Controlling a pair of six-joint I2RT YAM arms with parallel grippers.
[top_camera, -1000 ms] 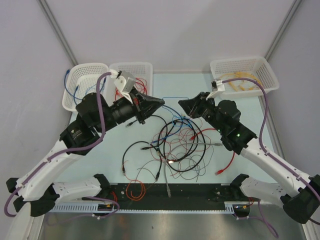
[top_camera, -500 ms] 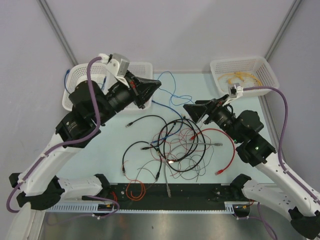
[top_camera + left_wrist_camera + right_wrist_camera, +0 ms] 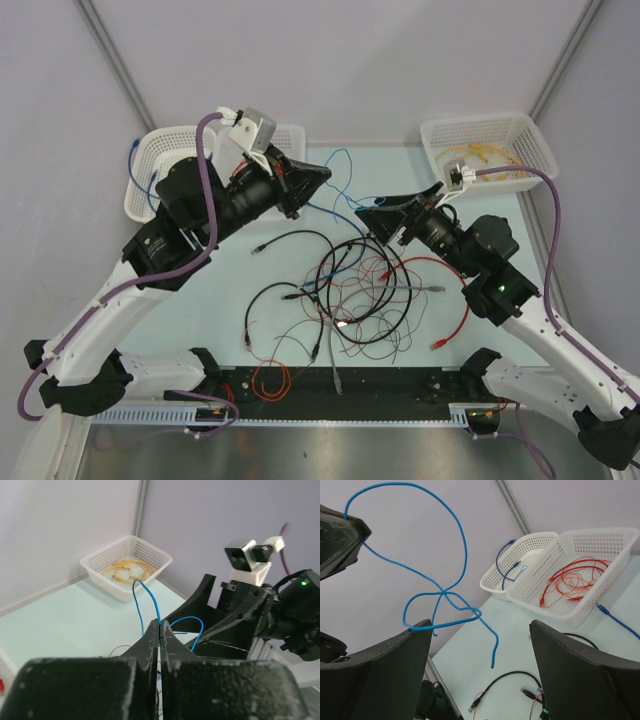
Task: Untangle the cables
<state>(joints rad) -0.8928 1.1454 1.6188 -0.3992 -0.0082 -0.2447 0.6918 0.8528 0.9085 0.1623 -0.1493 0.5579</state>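
The cables (image 3: 350, 290) lie as a jumble of black, red, blue and thin brown wires mid-table. My left gripper (image 3: 324, 178) is raised over the back of the table and shut on a blue cable (image 3: 150, 597), pinched at the tips of my left gripper (image 3: 160, 625). The blue cable (image 3: 445, 592) hangs in crossed loops in the air, one loop reaching the left fingertip of my right gripper (image 3: 480, 625). My right gripper (image 3: 366, 214) faces the left one, open wide, with a loop of the blue cable between its fingers. A red cable (image 3: 458, 305) trails to the right.
At the back left stand two white baskets, one (image 3: 150, 140) with blue cables, one (image 3: 292, 131) with red ones. A third basket (image 3: 532, 132) at the back right holds yellow cables. A black rail (image 3: 340, 385) runs along the near edge.
My right gripper has opened. The left gripper has risen toward the back with the blue cable, then shifted right. The right arm drew away to the right, then came back left.
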